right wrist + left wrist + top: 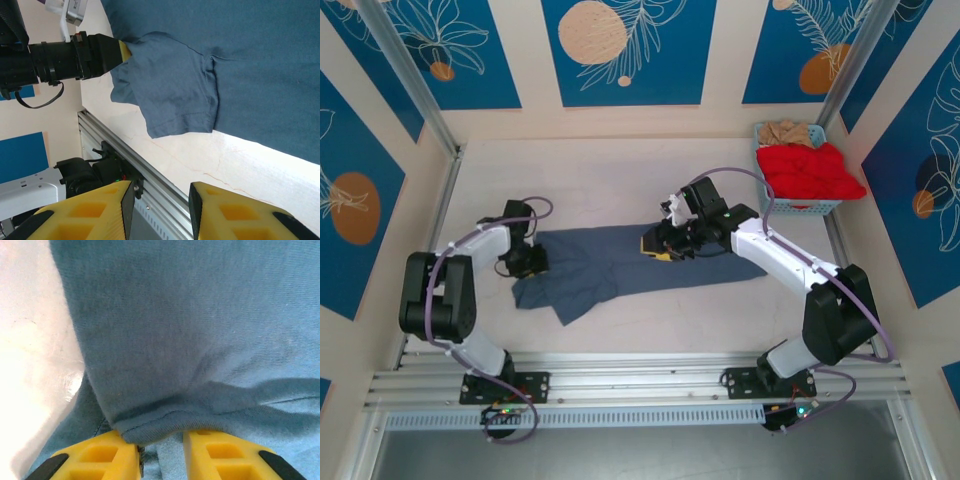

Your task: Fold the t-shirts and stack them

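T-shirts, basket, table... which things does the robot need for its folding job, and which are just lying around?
For the job:
blue t-shirt
red t-shirt
beige t-shirt

Also for the job:
basket, holding the red and beige ones
table

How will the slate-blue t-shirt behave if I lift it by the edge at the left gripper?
Likely floppy: the slate-blue t-shirt lies creased and its cloth puckers at the left gripper, so it should sag and drape rather than hold shape. Probably light, being thin cloth. The loose sleeve may flop or unfold as it rises.
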